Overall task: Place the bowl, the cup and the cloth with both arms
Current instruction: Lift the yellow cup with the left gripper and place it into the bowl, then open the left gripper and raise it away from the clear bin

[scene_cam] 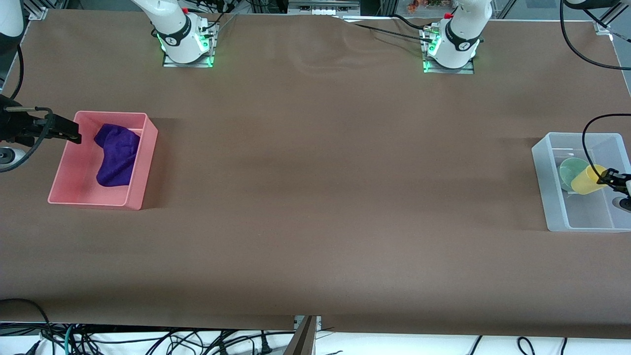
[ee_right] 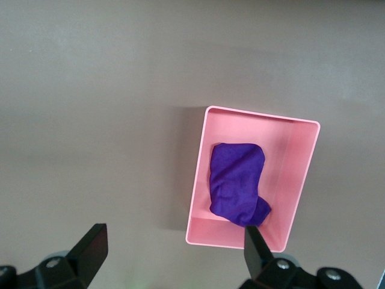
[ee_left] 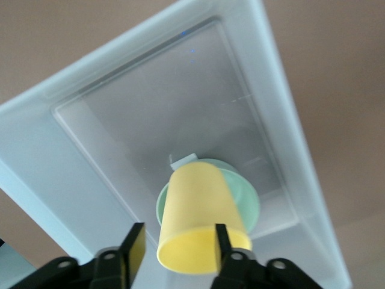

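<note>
The yellow cup (scene_cam: 585,180) lies tilted against the mint-green bowl (scene_cam: 568,170) inside a clear bin (scene_cam: 552,197) at the left arm's end of the table. My left gripper (scene_cam: 610,179) is open at the cup's mouth. In the left wrist view one finger (ee_left: 221,241) reaches inside the cup (ee_left: 195,198), and the other finger (ee_left: 135,247) stands apart outside it, with the bowl (ee_left: 248,195) under it. The purple cloth (scene_cam: 117,154) lies crumpled in a pink bin (scene_cam: 140,182). My right gripper (scene_cam: 69,132) is open and empty, high over that bin's outer edge.
The right wrist view shows the pink bin (ee_right: 295,174) with the cloth (ee_right: 236,180) below my right gripper (ee_right: 174,247). The clear bin's wall (ee_left: 36,138) surrounds the cup and bowl. Brown table (scene_cam: 315,197) stretches between the two bins.
</note>
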